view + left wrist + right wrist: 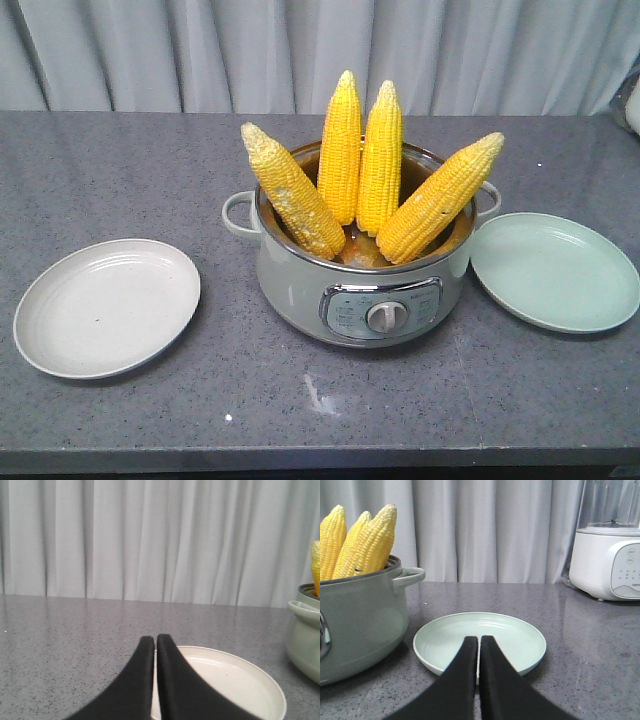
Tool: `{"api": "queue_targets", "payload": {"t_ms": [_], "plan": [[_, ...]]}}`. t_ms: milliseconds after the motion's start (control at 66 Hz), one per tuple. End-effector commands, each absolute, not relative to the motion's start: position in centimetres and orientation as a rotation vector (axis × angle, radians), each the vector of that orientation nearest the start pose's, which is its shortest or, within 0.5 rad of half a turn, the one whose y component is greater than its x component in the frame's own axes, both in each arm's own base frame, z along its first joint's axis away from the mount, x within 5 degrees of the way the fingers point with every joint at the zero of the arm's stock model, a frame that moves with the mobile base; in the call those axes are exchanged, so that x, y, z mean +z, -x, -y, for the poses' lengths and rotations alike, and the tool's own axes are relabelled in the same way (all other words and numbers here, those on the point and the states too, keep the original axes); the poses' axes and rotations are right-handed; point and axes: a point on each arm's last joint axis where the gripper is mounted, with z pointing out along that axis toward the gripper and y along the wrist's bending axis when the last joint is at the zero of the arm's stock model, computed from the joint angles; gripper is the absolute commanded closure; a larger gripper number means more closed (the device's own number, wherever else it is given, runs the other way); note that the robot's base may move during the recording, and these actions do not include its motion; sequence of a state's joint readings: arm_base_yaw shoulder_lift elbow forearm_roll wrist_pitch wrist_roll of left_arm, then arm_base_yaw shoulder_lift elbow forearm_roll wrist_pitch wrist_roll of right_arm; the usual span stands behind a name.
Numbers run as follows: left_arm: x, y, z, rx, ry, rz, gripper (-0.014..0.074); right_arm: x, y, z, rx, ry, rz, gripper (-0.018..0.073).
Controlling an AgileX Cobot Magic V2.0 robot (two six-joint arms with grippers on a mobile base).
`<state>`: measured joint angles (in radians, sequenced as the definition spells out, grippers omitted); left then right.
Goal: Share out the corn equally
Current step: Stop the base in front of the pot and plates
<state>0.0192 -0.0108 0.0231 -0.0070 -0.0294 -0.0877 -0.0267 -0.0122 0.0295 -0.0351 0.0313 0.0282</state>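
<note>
Several cobs of corn (340,150) stand on end in a grey-green electric pot (300,285) at the table's middle, fanned outward; their tops also show in the right wrist view as corn (367,542). An empty cream plate (105,305) lies left of the pot and an empty pale green plate (555,270) lies to its right. My left gripper (154,639) is shut, empty, hanging over the near side of the cream plate (235,680). My right gripper (479,640) is shut, empty, over the near part of the green plate (480,627). Neither gripper appears in the front view.
The grey speckled table (150,170) runs back to a pale curtain (300,50). A white blender base (607,560) stands at the back right. The pot has side handles (240,213) and a front control dial (385,317).
</note>
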Motion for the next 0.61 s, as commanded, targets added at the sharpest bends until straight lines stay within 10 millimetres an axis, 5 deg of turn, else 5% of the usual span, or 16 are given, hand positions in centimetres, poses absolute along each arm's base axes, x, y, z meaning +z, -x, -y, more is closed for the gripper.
{"api": "queue_targets", "payload": {"t_ms": [0,591], "plan": [[21.21,-5.45,-0.11,-0.072,0.087,-1.384,0.0603,20.43,-5.64,0.14,-0.033,-0.008,-1.467,0.0564],[21.21,-5.45,-0.11,-0.072,0.087,-1.384,0.0603,20.43,-5.64,0.14,-0.033,-0.008,-1.467,0.0564]]}}
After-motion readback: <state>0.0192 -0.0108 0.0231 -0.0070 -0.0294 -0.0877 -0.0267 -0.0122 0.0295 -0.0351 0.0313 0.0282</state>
